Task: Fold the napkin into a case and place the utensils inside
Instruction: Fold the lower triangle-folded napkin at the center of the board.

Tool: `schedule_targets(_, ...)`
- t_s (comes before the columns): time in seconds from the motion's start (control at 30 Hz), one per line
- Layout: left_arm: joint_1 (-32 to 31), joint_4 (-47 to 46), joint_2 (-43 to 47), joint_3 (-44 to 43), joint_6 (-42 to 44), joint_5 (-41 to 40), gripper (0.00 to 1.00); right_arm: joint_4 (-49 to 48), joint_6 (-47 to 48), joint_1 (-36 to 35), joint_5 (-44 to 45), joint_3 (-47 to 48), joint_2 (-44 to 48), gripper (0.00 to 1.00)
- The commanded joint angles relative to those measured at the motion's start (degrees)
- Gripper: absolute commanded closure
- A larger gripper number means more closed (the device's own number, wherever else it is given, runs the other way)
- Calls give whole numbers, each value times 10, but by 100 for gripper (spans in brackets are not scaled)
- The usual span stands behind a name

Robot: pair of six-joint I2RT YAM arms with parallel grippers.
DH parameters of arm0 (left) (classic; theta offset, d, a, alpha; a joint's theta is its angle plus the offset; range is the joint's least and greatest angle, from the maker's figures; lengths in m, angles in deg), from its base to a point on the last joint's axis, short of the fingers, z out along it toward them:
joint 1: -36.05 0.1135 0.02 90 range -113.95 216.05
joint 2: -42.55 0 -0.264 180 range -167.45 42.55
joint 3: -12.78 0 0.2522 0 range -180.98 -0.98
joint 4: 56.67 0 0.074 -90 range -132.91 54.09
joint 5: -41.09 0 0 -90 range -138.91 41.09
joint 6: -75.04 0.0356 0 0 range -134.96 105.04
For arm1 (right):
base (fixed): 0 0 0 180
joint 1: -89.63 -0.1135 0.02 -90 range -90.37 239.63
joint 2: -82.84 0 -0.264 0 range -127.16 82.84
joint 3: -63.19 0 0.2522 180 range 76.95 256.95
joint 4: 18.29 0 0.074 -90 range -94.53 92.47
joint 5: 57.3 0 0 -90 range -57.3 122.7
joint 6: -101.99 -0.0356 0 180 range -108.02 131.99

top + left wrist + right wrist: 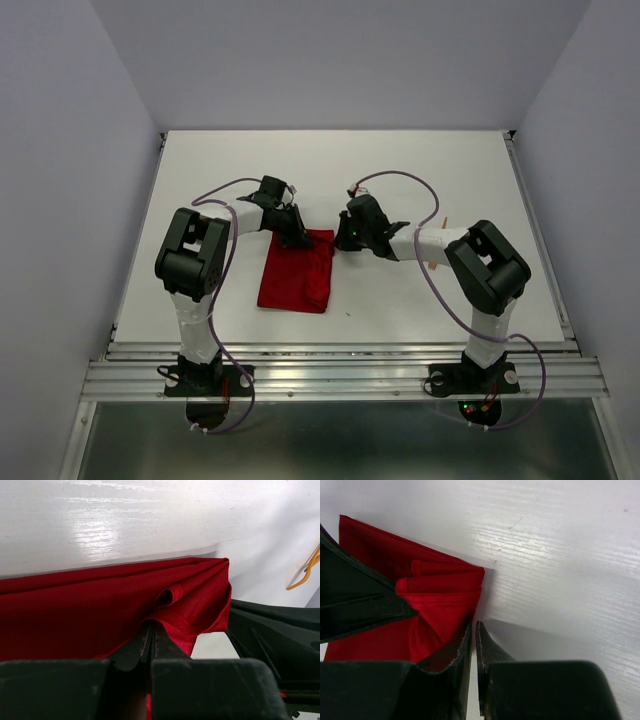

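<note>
Here, red napkin (297, 272) folded, lying toward 7 o'clock of the table (450, 160) centre, left gripper (151, 628) clamped on its 12 o'clock edge, right gripper (473, 630) jaws nearly together at its 1 o'clock corner, hold on cloth unclear, orange utensils (309, 570) toward 3 o'clock.

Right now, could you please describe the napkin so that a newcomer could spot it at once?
Find the white table. Near its middle lies the napkin, a folded cloth rectangle. It is the only cloth there, and bright red.

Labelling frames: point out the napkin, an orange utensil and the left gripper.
napkin (295, 272), top view, cloth middle.
orange utensil (304, 581), left wrist view, curved part.
left gripper (151, 632), left wrist view, between fingertips.
</note>
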Motion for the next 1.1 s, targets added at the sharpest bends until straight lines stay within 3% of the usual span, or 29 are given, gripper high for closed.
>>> schedule_targets(0.0,-2,16,-11,-5,20,-26,93,-33,7,-3,-5,31,3,87)
schedule_targets(0.8,-2,13,-8,-5,23,-19,92,-29,11,-9,-38,102,-71,87)
schedule_targets(1.07,-2,17,-1,-10,26,-20,86,-21,5,-9,-22,118,-83,88)
